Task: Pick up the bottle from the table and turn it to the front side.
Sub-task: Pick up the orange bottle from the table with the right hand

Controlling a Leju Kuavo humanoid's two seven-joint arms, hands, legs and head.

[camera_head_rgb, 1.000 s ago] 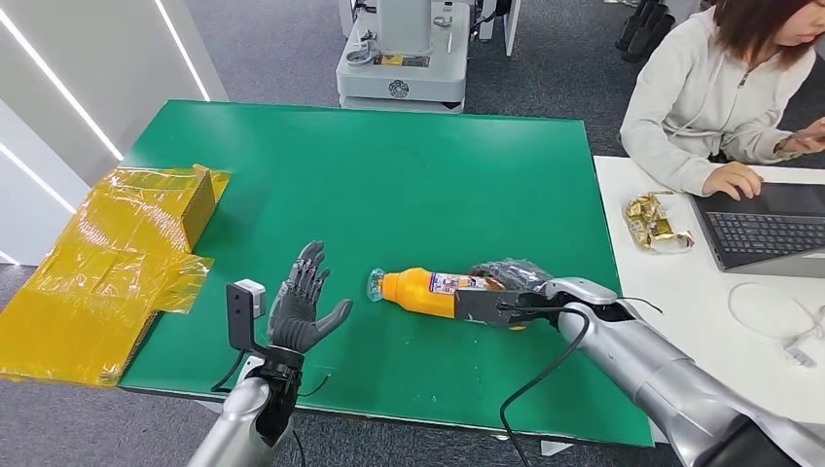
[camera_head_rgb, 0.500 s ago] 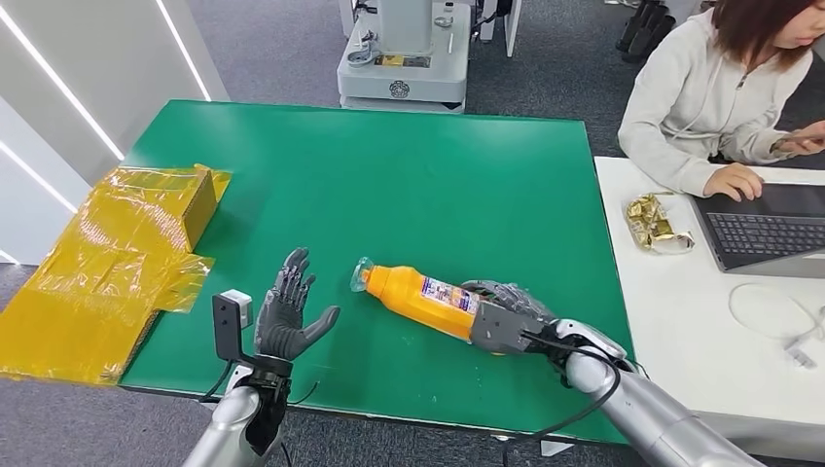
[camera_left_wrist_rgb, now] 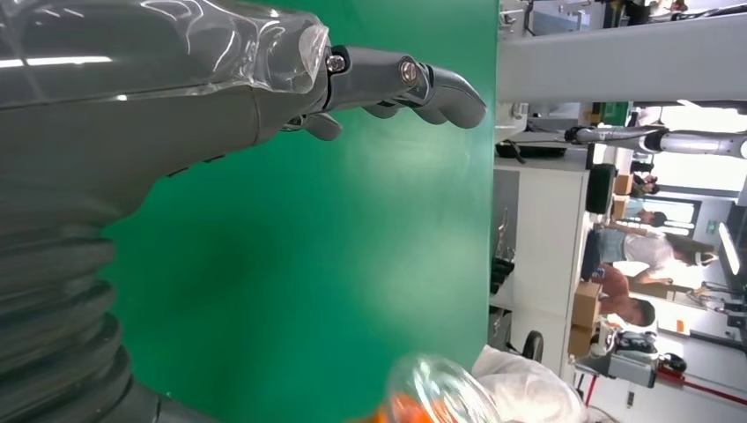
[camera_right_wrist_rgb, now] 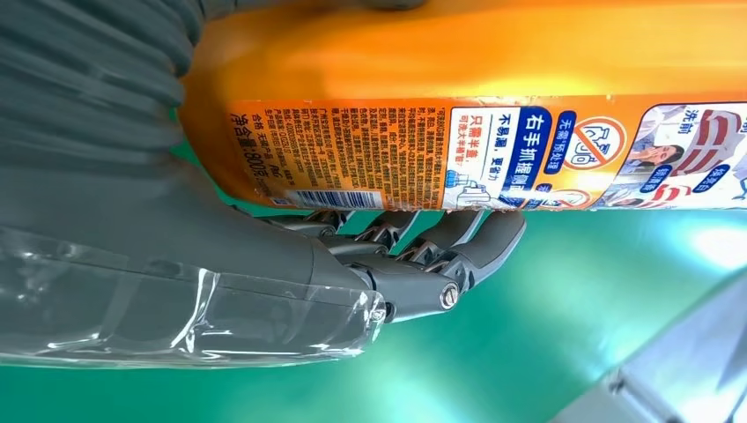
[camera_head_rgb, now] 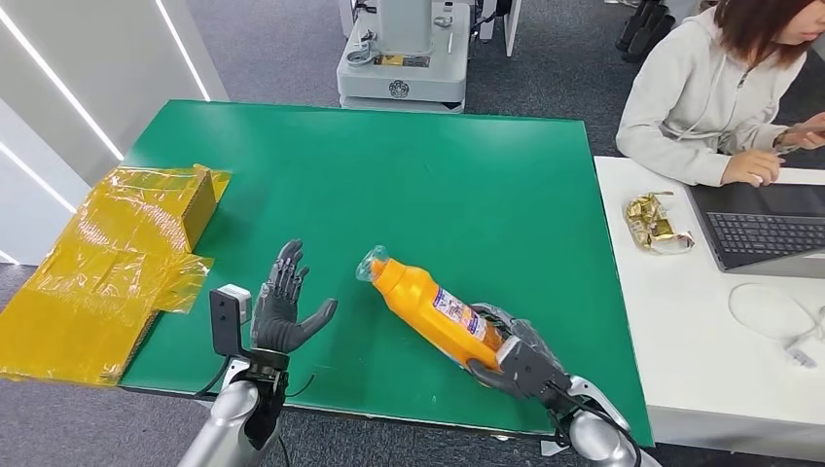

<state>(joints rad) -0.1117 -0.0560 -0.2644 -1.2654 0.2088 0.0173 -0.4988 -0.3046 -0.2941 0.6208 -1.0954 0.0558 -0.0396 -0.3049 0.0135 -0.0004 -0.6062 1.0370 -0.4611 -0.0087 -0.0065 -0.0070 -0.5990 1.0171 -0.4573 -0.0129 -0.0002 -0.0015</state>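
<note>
We see the orange bottle [camera_head_rgb: 433,305] tilted over the green counter [camera_head_rgb: 438,175], clear cap toward the left hand, base gripped in our right hand [camera_head_rgb: 513,356], fingers [camera_right_wrist_rgb: 458,251] curled under the label. Left hand [camera_head_rgb: 282,311] hovers nearby, fingers spread wide, holding nothing. Yellow plastic-wrapped box [camera_head_rgb: 107,263] at the counter's left edge.
</note>
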